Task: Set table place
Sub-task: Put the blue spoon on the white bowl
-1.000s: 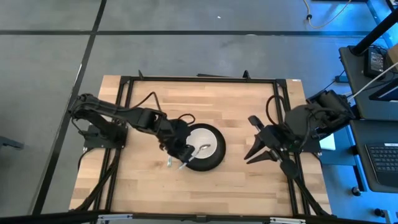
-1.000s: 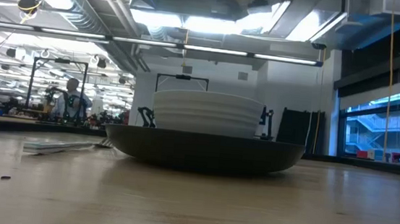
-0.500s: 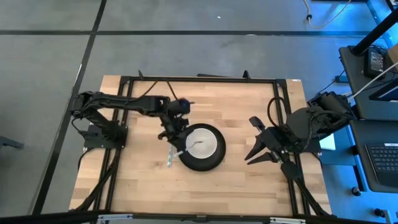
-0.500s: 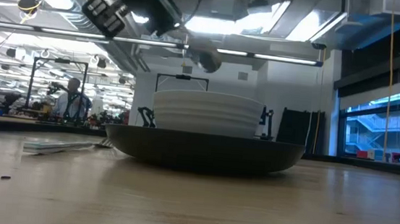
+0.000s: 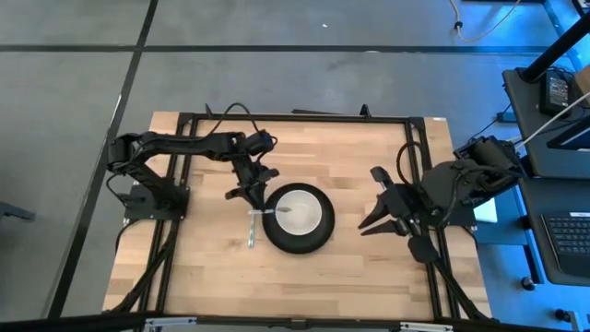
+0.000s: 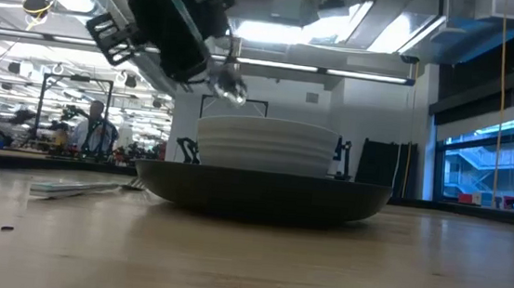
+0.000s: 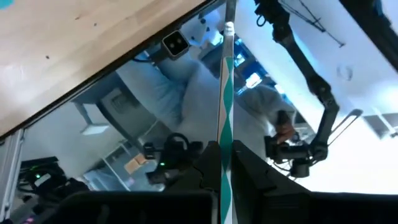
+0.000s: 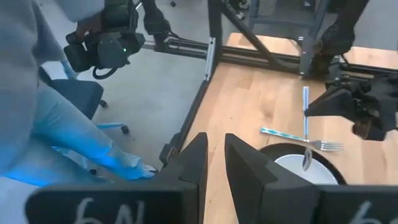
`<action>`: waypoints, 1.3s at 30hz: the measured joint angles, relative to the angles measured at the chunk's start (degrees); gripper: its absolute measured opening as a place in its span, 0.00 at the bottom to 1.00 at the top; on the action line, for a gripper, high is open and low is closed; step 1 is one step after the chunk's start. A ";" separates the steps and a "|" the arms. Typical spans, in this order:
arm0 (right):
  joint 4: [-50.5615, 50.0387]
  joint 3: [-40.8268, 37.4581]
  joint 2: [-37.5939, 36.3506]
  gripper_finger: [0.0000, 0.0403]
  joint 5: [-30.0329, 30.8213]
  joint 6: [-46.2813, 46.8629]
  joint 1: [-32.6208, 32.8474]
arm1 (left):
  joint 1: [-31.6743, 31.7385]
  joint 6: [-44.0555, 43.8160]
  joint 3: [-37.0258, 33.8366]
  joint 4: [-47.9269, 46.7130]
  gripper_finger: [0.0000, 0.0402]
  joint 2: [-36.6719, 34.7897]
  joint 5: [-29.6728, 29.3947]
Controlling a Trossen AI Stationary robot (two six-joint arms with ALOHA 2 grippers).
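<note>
- The table [image 5: 369, 267] filled the frame's middle, with bare wood along its near edge and between the plate and the right arm.
- A dark plate [image 5: 297, 242] sat near the centre with a white bowl [image 5: 300, 211] in it; in the low view the bowl [image 6: 266, 143] stood stacked above the plate's rim [image 6: 262, 193].
- A fork [image 5: 252, 228] lay flat just off the plate's left rim, below the left gripper.
- The left gripper [image 5: 254, 189] hung over the plate's far-left rim, clenched on a spoon [image 6: 228, 81] whose bowl end was raised above the white bowl; its striped handle [image 7: 224, 118] ran between the fingers.
- The right gripper [image 5: 371, 221] waited right of the plate, well apart from it, close to the table's right frame rail, fingers [image 8: 194, 163] nearly together and holding nothing.
</note>
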 joint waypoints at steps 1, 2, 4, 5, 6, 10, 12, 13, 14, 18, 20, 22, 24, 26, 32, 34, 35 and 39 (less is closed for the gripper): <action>0.01 0.00 0.00 0.14 0.97 -0.01 0.00 | 0.60 0.04 -0.70 0.04 0.02 0.00 0.21; 0.04 0.00 0.00 0.14 2.12 -0.01 0.00 | 1.27 0.02 -1.48 0.12 0.02 0.00 0.49; 0.05 0.00 0.00 0.14 4.36 0.04 0.00 | 2.46 -0.02 -3.12 1.93 0.02 0.00 0.47; 0.05 0.00 0.00 0.14 5.31 0.08 0.00 | 3.01 -0.10 -3.87 3.47 0.02 0.00 0.44; 0.05 0.00 0.00 0.14 6.18 0.12 0.00 | 3.41 -0.29 -4.43 5.15 0.02 0.01 0.43; 0.10 0.00 0.00 0.14 8.75 0.00 -0.02 | 4.08 -2.12 -5.09 10.80 0.02 0.02 0.47; 0.11 0.00 0.00 0.14 9.91 -0.03 -0.03 | 4.09 -2.71 -5.07 11.31 0.02 0.02 0.45; 0.14 0.00 0.00 0.14 10.80 0.00 -0.11 | 4.09 -2.71 -5.08 10.98 0.03 0.02 0.45; 0.16 0.00 0.00 0.14 11.58 0.05 -0.20 | 4.09 -2.71 -5.10 10.53 0.03 0.02 0.46; 0.21 0.00 0.00 0.14 12.86 0.19 -0.24 | 3.65 -2.60 -6.90 10.31 0.03 0.02 0.45; 0.23 0.00 0.00 0.14 12.88 0.21 -0.24 | 3.26 -2.47 -8.22 10.29 0.03 0.02 0.38; 0.23 0.00 0.00 0.14 12.86 0.21 -0.24 | 3.00 -2.11 -9.43 10.37 0.03 0.02 0.19; 0.23 0.00 0.00 0.14 12.86 0.19 -0.24 | 2.98 -2.39 -10.52 11.27 0.03 0.02 -0.17; 0.21 0.00 0.02 0.14 12.86 0.14 -0.24 | 3.02 -3.01 -11.24 12.85 0.04 0.02 -0.52; 0.21 0.00 0.02 0.14 12.84 0.17 -0.24 | 3.06 -6.04 -11.47 16.98 0.04 0.02 -0.92; 0.21 0.00 0.02 0.14 12.83 0.21 -0.24 | 3.06 -7.17 -11.47 18.20 0.04 0.02 -1.15; 0.21 0.00 0.02 0.14 12.83 0.22 -0.24 | 3.06 -7.42 -11.47 18.40 0.04 0.02 -1.37; 0.20 0.00 0.02 0.14 12.82 0.23 -0.24 | 3.06 -7.43 -11.50 18.96 0.04 1.81 -2.08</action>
